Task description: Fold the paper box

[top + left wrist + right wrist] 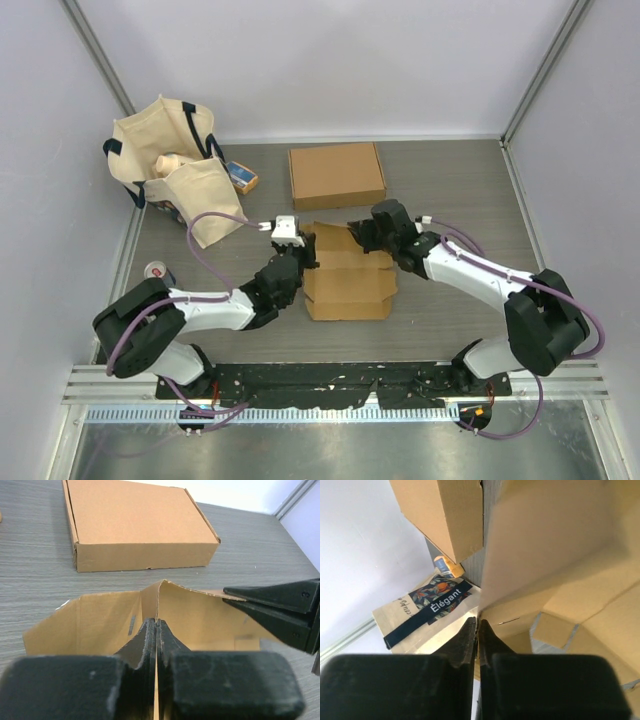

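The paper box [350,285] lies half-formed in the middle of the table, brown cardboard with its flaps partly raised. My left gripper [305,256] is at its left rear corner. In the left wrist view the left gripper [157,624] is shut on a thin upright wall of the box [200,615]. My right gripper [356,236] is at the box's rear edge. In the right wrist view the right gripper [478,622] is closed on the edge of a raised flap [560,555]. Its black fingers [272,602] show at the right of the left wrist view.
A finished folded cardboard box [337,175] sits behind the paper box. A cream tote bag [170,165] with dark straps stands at the back left, with a small blue and orange pack [241,177] beside it. A can [157,272] stands near the left arm.
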